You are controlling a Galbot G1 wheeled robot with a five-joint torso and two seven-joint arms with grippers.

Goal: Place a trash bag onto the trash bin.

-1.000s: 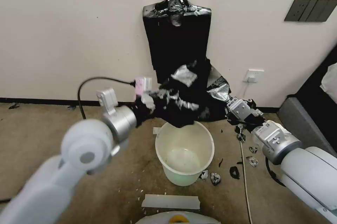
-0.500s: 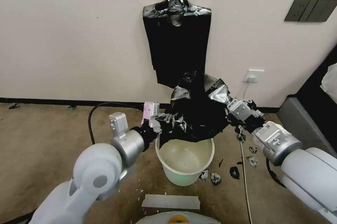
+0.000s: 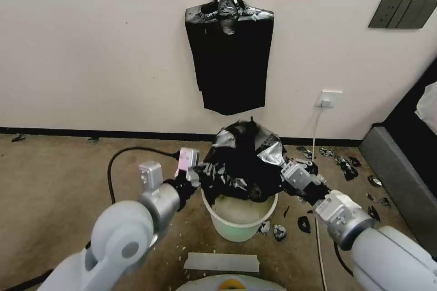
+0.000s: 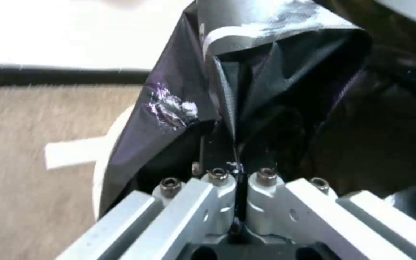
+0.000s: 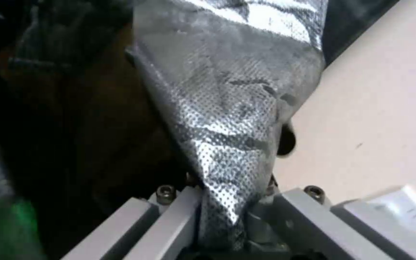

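Glossy black trash bag (image 3: 241,163) bunched over the back of the cream trash bin (image 3: 236,222), on beige floor below a bunch of black bags (image 3: 230,54) hung on the wall. Left gripper (image 3: 195,177) clamped on the bag's left edge; right gripper (image 3: 284,170) seemingly pinching the right edge, fingertips buried in plastic.

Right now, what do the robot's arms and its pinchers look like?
Both arms are fat, smooth, white-grey tubes with round joints and shiny silver metal wrists. The left gripper has a pale pink block and a small grey box beside it, and a black cable loops out behind. The right gripper is a boxy silver-grey block with black parts. Close up, the fingers are flat grey bars with little bolts.
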